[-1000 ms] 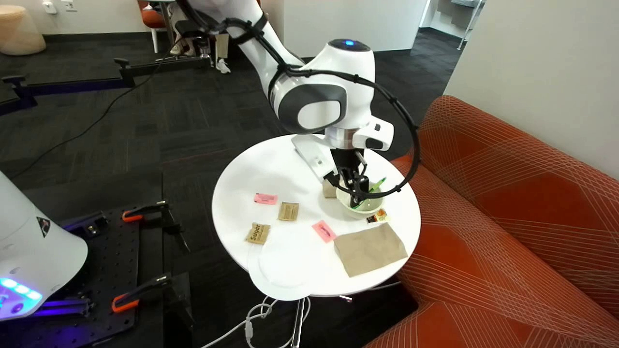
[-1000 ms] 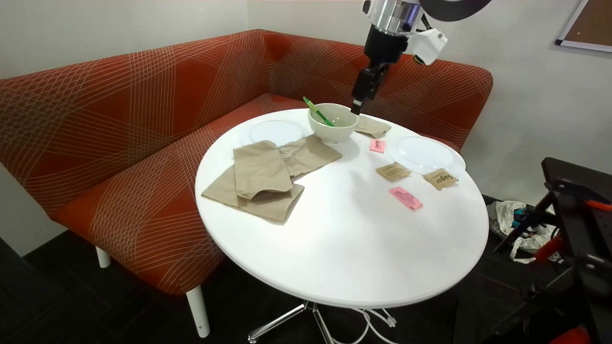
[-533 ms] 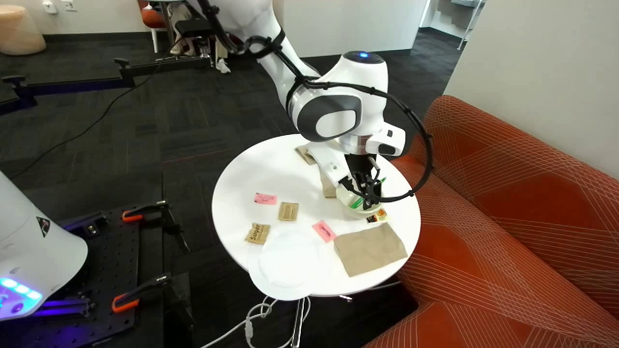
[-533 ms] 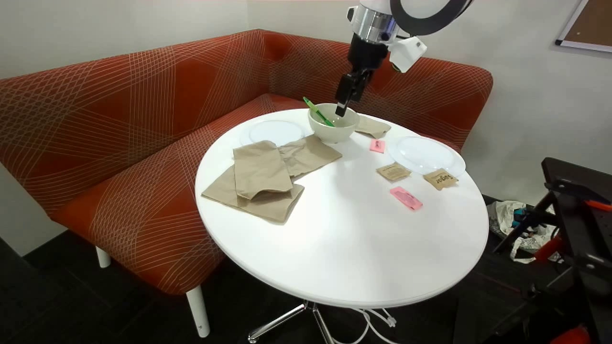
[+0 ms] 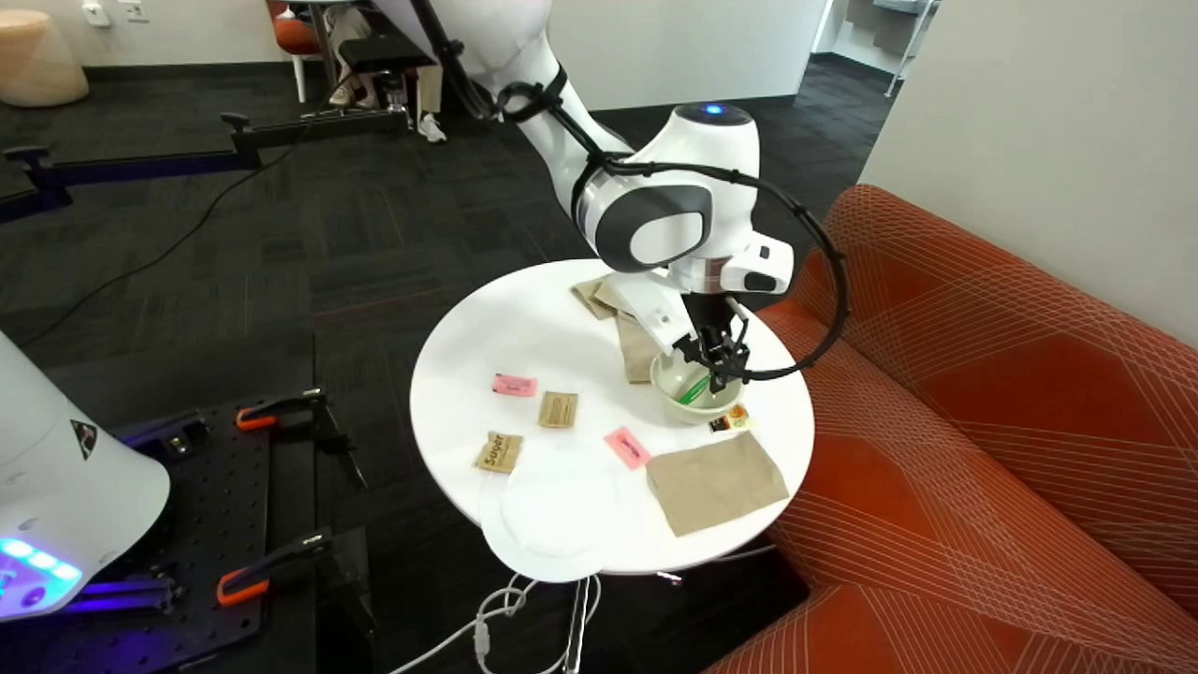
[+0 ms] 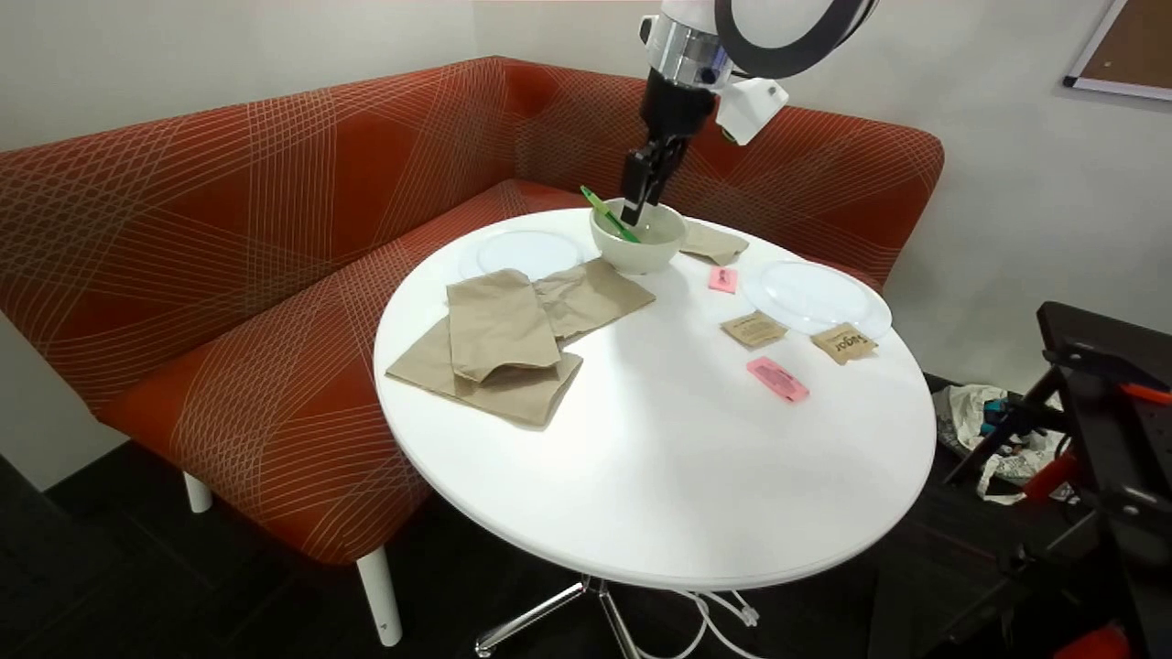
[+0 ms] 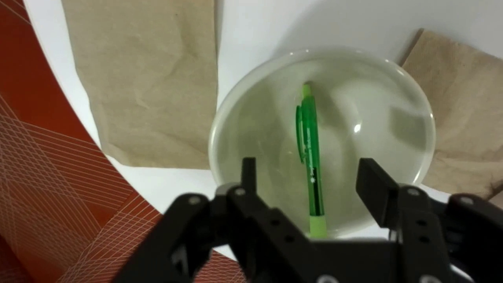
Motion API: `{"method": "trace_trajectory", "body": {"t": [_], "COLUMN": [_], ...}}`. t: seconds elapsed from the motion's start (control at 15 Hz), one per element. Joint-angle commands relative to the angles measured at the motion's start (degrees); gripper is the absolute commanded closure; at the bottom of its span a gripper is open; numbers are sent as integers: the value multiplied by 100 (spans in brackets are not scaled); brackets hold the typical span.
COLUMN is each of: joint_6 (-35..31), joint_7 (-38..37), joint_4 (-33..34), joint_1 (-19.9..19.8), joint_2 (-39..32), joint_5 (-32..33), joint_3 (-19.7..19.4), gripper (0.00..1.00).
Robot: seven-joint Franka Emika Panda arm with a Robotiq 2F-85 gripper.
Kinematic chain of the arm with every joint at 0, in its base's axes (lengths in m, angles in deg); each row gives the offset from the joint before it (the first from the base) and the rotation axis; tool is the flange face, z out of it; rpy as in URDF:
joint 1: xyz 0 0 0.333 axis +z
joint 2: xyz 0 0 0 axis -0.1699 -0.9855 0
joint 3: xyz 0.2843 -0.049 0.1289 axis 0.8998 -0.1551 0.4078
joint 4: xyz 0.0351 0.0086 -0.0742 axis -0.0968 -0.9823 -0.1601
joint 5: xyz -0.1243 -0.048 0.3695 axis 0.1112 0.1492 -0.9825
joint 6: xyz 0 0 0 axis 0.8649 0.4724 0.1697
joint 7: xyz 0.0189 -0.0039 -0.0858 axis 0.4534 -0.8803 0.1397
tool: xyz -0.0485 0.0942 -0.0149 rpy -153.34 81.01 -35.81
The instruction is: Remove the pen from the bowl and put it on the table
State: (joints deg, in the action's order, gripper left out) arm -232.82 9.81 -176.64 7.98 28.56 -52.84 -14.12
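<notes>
The green pen (image 7: pixel 311 149) leans in the white bowl (image 7: pixel 255 129), with its upper end sticking out over the rim. The pen also shows in both exterior views (image 6: pixel 609 216) (image 5: pixel 693 389), its upper end hidden behind the gripper in one of them. The bowl (image 6: pixel 632 256) stands on the round white table (image 6: pixel 659 476). My gripper (image 7: pixel 307 165) is open and points down over the bowl. In the wrist view the pen runs between its two fingers, with visible space on both sides. In an exterior view the fingertips (image 6: pixel 638 210) are at the bowl opening, close beside the pen.
Brown napkins (image 6: pixel 502 325) lie around the bowl. Sugar packets (image 6: pixel 754 329) and pink packets (image 6: pixel 777 379) lie on the table. Clear plates (image 6: pixel 810 295) lie near the table's edge. A small printed packet (image 5: pixel 730 419) lies beside the bowl. An orange-red sofa (image 6: pixel 302 302) borders the table.
My gripper has moved sideways from the bowl's far rim to over the bowl, close to the pen. The pen and the bowl have not moved.
</notes>
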Motion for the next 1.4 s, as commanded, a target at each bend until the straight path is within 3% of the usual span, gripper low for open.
{"method": "trace_trajectory", "body": {"t": [0.0, 0.27, 0.67, 0.8, 1.0, 1.07, 1.2, 1.33], "joint_6": [43, 47, 14, 15, 15, 14, 12, 6], "joint_7": [-213, -209, -209, -215, -224, -227, -229, -233], "joint_4": [193, 224, 293, 339, 392, 410, 437, 453], "joint_1": [87, 107, 140, 143, 148, 144, 140, 138], "joint_2": [-111, -195, -360, -416, -476, -495, -522, -538], "joint_5": [110, 100, 65, 56, 61, 58, 55, 51], "joint_3": [-59, -41, 9, 17, 6, 4, 1, -1], "gripper": [35, 32, 48, 57, 57, 61, 86, 100]}}
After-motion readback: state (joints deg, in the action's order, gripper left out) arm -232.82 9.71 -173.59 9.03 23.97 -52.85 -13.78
